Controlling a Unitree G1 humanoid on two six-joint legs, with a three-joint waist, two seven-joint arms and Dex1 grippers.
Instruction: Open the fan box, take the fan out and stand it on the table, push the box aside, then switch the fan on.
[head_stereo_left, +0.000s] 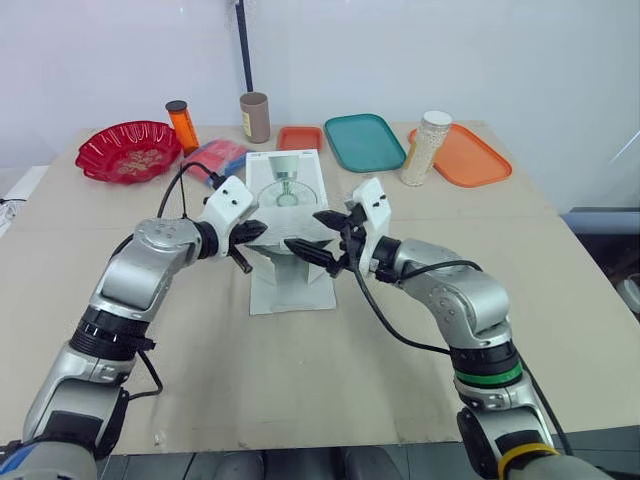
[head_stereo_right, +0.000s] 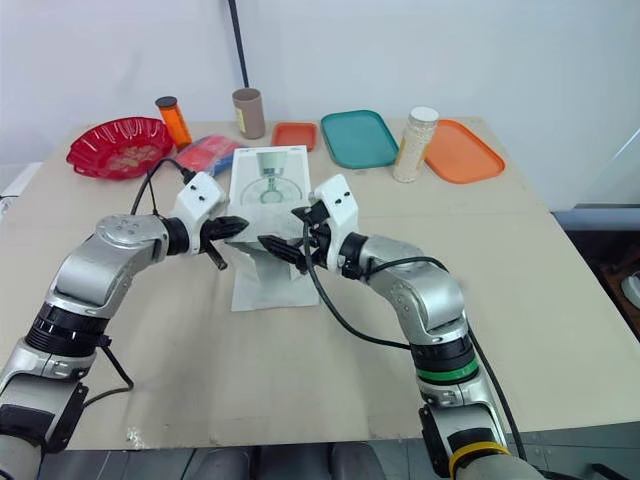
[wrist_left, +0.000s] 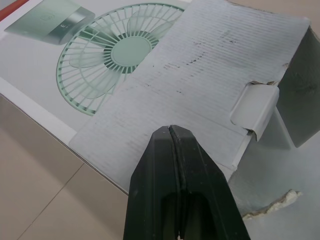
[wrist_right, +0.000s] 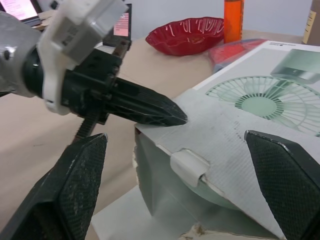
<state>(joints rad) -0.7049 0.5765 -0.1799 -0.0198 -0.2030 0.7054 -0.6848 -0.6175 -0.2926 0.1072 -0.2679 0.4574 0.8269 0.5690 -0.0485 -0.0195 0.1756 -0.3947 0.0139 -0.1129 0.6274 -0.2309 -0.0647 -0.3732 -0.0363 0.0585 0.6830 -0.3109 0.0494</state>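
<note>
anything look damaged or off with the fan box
Yes. The fan box has a ragged, torn cardboard edge at its opened near end, and the raised flap is scuffed with dark marks. Nothing else stands out.

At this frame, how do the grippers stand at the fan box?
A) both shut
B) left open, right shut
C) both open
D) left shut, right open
D: the left gripper's fingers are pressed together at the fan box's opened flap, while the right gripper's fingers spread wide apart.
</note>
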